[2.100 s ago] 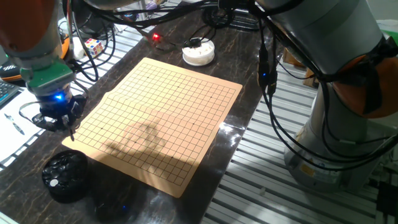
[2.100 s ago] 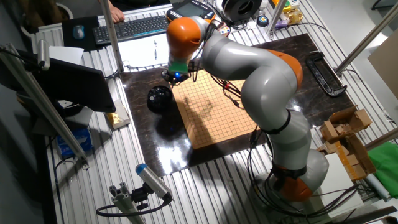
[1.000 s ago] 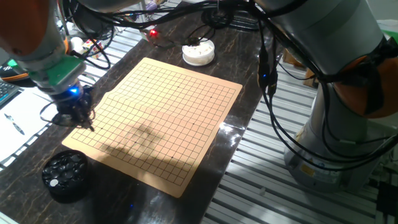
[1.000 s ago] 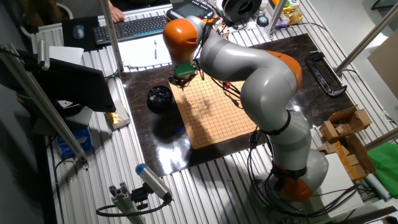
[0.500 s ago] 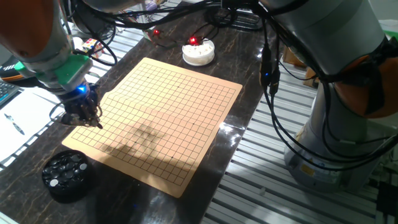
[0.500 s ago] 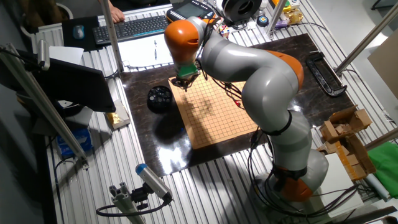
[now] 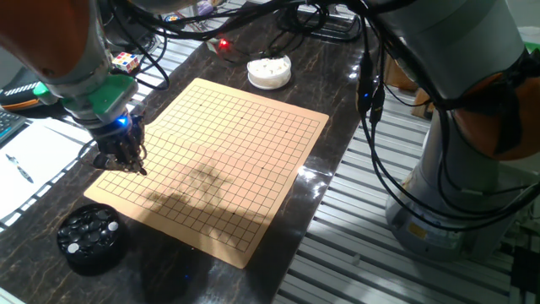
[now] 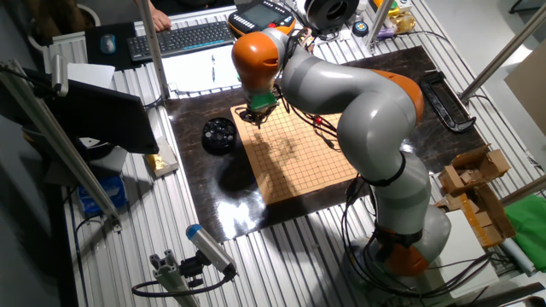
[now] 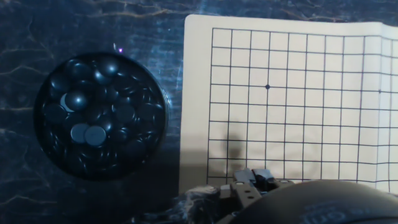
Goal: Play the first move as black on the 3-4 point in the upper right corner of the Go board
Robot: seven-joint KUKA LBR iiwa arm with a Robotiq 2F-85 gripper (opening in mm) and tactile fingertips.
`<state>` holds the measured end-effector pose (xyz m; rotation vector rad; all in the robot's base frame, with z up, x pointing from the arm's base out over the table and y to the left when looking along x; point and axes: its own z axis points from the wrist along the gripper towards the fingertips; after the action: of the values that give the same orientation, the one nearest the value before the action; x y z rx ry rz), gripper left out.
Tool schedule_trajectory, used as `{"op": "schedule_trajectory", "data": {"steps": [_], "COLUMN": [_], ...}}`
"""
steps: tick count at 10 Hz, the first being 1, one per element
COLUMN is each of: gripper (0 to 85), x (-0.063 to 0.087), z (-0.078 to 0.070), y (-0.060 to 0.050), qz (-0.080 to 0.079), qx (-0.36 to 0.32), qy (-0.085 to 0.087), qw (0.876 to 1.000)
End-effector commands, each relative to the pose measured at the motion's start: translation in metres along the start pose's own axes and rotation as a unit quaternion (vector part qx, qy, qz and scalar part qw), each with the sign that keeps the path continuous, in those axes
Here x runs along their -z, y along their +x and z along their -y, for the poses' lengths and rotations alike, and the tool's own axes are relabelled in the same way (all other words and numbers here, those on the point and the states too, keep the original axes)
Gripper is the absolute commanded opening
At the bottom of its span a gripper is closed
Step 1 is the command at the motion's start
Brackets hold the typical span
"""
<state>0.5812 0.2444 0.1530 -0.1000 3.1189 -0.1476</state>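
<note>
The Go board (image 7: 221,160) lies bare on the dark table, and it also shows in the other fixed view (image 8: 294,153) and the hand view (image 9: 292,93). My gripper (image 7: 137,167) hangs low over the board's left corner, just past the edge nearest the black bowl. Its fingertips (image 9: 244,184) are pinched together on something small and dark that looks like the black stone, mostly hidden. A round black bowl (image 7: 89,236) holds several black stones (image 9: 93,134), with no lid on it. The gripper also shows in the other fixed view (image 8: 255,122).
A white bowl (image 7: 270,72) of white stones stands beyond the board's far corner. Cables (image 7: 371,127) hang beside the board's right side. A keyboard (image 8: 192,36) and papers (image 7: 25,165) lie off the table's left. My arm (image 8: 341,85) arches over the board.
My gripper has moved from above the black bowl to the right and onto the board's left corner. The bowl and the board have not moved.
</note>
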Motion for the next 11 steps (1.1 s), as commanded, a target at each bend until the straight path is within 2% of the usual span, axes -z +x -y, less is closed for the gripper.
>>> {"op": "schedule_trajectory", "data": {"steps": [1, 7, 11], "gripper": [0.7, 0.7, 0.7], "x": [-0.0001, -0.0003, -0.0003], "z": [-0.0005, -0.0005, -0.0005], "y": [-0.0003, -0.0007, -0.0007], "qz": [-0.003, -0.015, -0.015], "qx": [0.000, -0.005, -0.017], "qy": [-0.003, -0.022, -0.020], "qw": [1.000, 1.000, 1.000]}}
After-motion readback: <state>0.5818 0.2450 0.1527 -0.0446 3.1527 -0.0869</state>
